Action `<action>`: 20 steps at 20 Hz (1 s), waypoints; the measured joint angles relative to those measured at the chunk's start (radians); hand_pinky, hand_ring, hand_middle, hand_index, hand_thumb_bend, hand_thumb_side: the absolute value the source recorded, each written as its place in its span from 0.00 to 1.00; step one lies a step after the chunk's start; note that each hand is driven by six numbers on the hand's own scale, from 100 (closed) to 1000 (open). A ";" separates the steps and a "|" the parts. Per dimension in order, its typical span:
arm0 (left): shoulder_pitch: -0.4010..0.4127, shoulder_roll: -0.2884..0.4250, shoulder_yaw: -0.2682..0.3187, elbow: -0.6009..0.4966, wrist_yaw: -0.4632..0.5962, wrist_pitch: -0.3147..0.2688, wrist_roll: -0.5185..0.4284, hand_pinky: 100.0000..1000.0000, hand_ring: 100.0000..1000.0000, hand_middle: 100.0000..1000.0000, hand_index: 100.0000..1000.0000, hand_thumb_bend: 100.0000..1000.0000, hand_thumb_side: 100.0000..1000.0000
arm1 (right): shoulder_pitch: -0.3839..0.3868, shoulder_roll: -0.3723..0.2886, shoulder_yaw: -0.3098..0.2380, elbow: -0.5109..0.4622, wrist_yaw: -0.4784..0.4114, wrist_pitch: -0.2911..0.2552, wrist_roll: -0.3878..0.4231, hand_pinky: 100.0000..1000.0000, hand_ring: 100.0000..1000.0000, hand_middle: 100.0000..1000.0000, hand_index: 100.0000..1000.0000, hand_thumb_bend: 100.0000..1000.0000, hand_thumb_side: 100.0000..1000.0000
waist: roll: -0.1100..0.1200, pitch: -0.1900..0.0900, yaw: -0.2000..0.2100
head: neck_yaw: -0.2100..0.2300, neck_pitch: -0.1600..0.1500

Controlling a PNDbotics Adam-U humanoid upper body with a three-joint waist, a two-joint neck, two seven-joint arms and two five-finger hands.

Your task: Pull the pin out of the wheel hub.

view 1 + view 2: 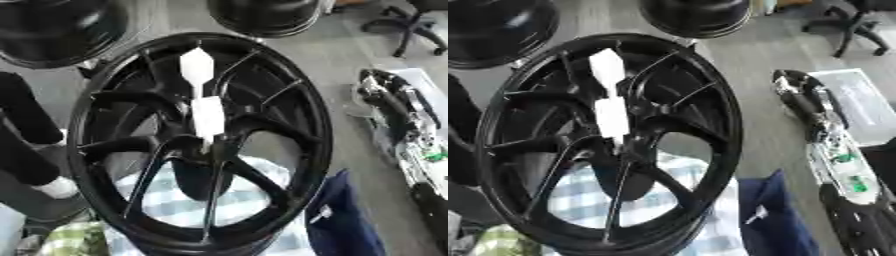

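Currently | black wheel hub [199, 145] fills centre, spokes toward camera | white pin [203, 95] stands at its middle, over the spokes | right robot hand [802, 102] at right, apart from hub, finger state unclear | blue-white checked cloth [179, 202] beneath.

A blue-and-white checked cloth [188, 202] lies low in the view. A dark blue fabric item [346, 220] stands just right of it. Two further black rims [61, 27] [697, 15] sit along the far edge. An office chair base [411, 30] occupies the upper right. A green patterned object [74, 240], possibly fabric, lies at lower left.
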 measured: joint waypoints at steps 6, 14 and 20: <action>0.001 0.000 0.000 0.000 0.000 0.000 0.000 0.68 0.56 0.55 0.58 0.71 0.19 | 0.000 0.000 0.000 0.000 0.000 0.001 -0.001 0.82 0.73 0.68 0.78 0.14 0.40 | 0.001 0.000 0.000 | 0.000 0.000; 0.005 0.000 0.000 0.004 0.000 0.000 0.000 0.68 0.56 0.55 0.58 0.71 0.19 | -0.063 -0.037 0.025 -0.013 0.011 0.020 0.016 0.84 0.79 0.76 0.84 0.20 0.40 | 0.002 -0.002 -0.003 | -0.001 0.001; 0.011 0.002 0.000 0.007 0.000 0.000 0.000 0.68 0.56 0.55 0.58 0.71 0.19 | -0.231 -0.145 0.114 -0.092 0.054 0.056 0.099 0.85 0.81 0.77 0.85 0.24 0.38 | -0.001 -0.014 -0.005 | 0.000 0.011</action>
